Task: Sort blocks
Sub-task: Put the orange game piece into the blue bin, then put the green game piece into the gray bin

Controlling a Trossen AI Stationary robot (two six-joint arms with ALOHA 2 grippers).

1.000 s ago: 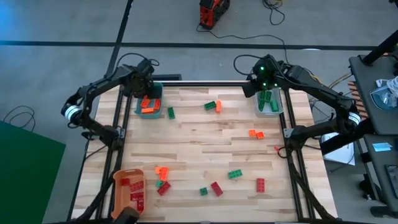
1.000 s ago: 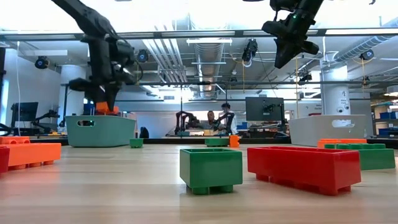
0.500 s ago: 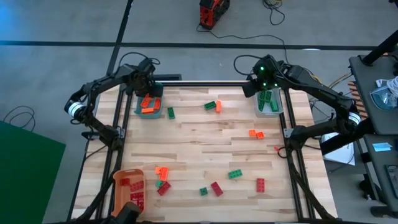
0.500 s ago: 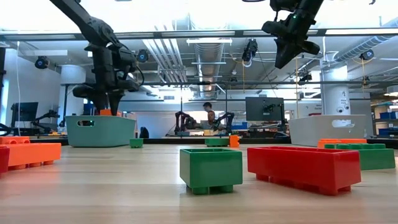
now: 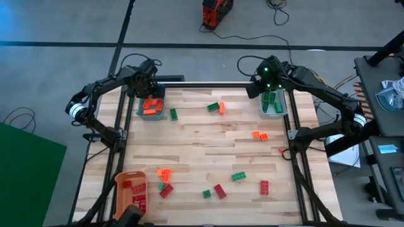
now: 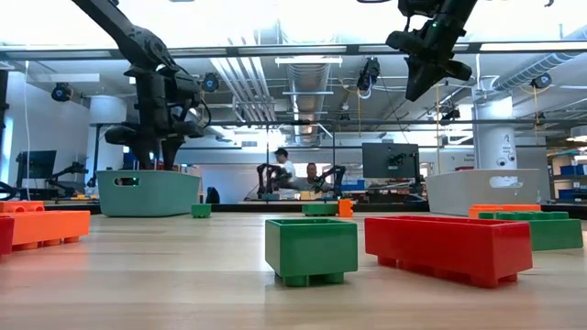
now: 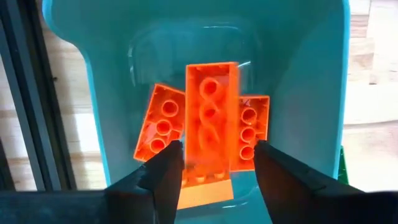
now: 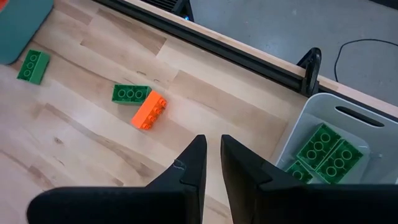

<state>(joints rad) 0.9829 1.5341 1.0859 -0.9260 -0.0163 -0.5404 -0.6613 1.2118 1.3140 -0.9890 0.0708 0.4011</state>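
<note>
High view: a pale wooden slatted table (image 5: 208, 142) with a dark frame is seen standing on a grey floor; in the low view an open workshop with monitors and seated people is shown behind it. Small studded plastic bricks (image 5: 238, 177) in red, orange and green are scattered over the near half, with a green and orange pair (image 5: 216, 108) at the far middle. Orange bricks (image 7: 212, 118) are gathered in the teal plastic bin (image 5: 151, 105) at far left, green bricks (image 8: 329, 154) in the grey bin (image 5: 273, 104) at far right, red ones in the orange bin (image 5: 132, 191) at near left. The left gripper (image 7: 217, 155) is held spread above the teal bin; compared with a second ago, nothing is carried between its fingers. The right gripper (image 8: 212, 155) is held nearly pressed together, empty, just left of the grey bin.
</note>
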